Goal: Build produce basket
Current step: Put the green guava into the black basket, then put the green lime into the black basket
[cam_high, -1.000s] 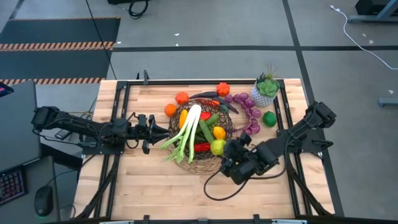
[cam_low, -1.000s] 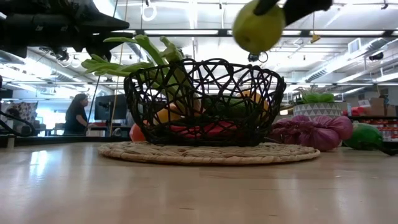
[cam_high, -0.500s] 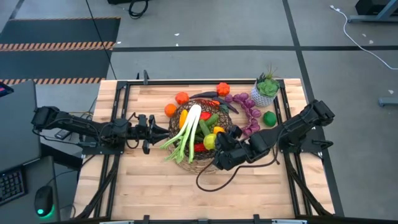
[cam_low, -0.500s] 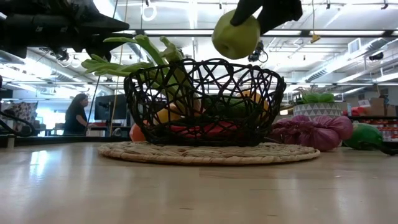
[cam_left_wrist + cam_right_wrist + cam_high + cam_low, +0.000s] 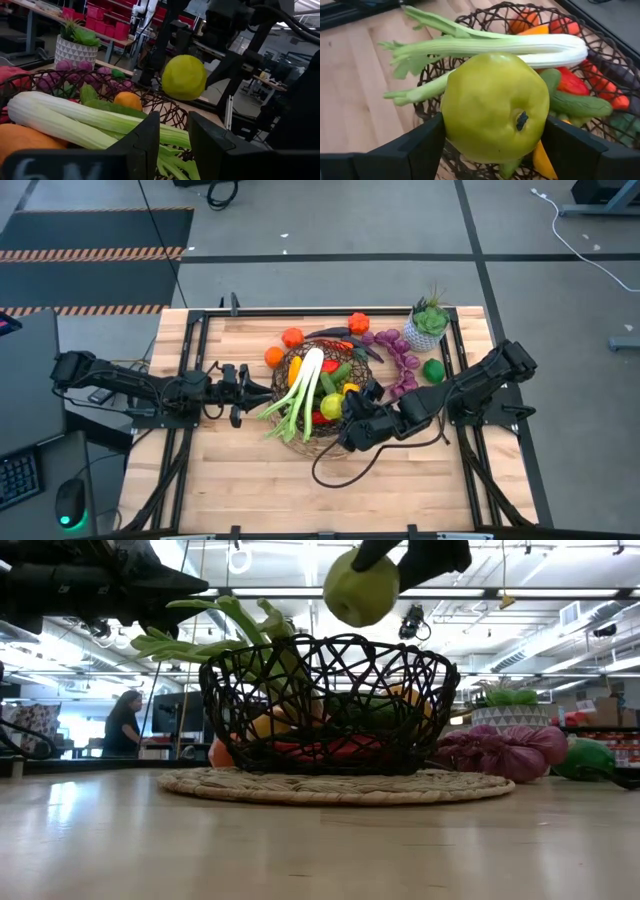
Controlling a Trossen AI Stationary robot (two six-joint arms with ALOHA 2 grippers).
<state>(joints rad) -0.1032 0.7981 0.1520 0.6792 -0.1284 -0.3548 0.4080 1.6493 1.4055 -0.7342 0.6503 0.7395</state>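
Note:
The dark wire basket (image 5: 318, 402) sits mid-table on its tan wicker base (image 5: 330, 786). A green leek (image 5: 303, 387), cucumbers, red and orange peppers lie inside it. My right gripper (image 5: 340, 412) hovers over the basket's right part, opening around a yellow-green apple (image 5: 495, 106) (image 5: 360, 588). My left gripper (image 5: 243, 392) waits, open, just left of the basket, level with the leek's leafy end (image 5: 60, 120). Purple grapes (image 5: 397, 358) and a green fruit (image 5: 433, 370) rest on the table behind and right of the basket. My right gripper still holds the yellow-green apple between its two fingers (image 5: 417, 145), one on each side of its middle (image 5: 451, 112). It comes slanting from the table's right side. The apple is lifted clear above the basket's rim, its stem dimple (image 5: 522, 119) facing the wrist camera.
A green plant in a white pot (image 5: 427, 323) stands at the far right of the table. A black cable (image 5: 345, 475) loops on the wood near the right arm. Bare wood lies in front of the basket.
My right gripper has carried the apple toward the table's left and slightly farther, from above the basket's right part near the rim to farther in. It is opening around the apple. The left arm has kept still.

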